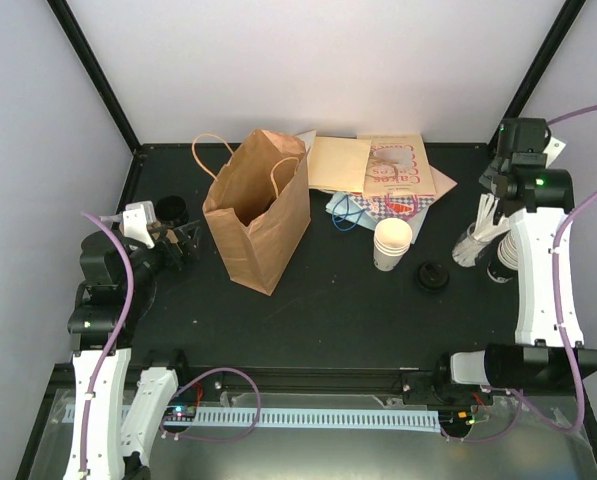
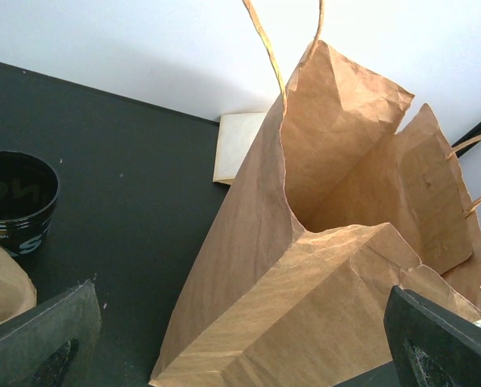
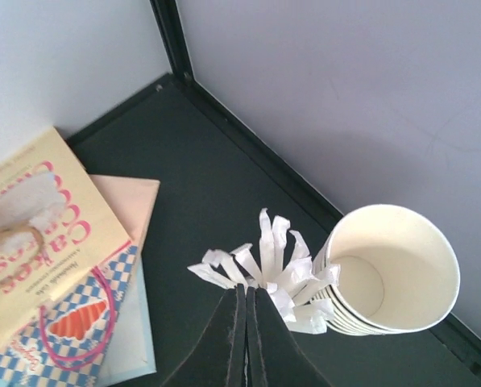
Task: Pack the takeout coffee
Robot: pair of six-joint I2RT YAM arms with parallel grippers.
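A black tabletop (image 1: 318, 310) is enclosed by pale walls with black corner posts. At far left, the left end effector (image 1: 183, 247) is held spread wide and pointed toward a brown paper bag (image 1: 258, 215). A black bowl (image 1: 168, 210) is set just behind the end effector. The bag is stood upright with its mouth open and its handles raised. Behind and to the right of it, flat paper sleeves (image 1: 378, 168) (one printed with pink lettering) are laid overlapping. The takeout coffee (image 1: 392, 243), an open-topped cream cup, is stood upright right of centre, just in front of the sleeves. A black lid (image 1: 433, 277) is laid near its right side, apart from it. At far right, the right end effector (image 3: 246, 298) is seen with its fingers pressed together. It is poised over a bundle of white paper-wrapped sticks (image 3: 264, 266) beside a stack of cream cups (image 3: 393, 274).
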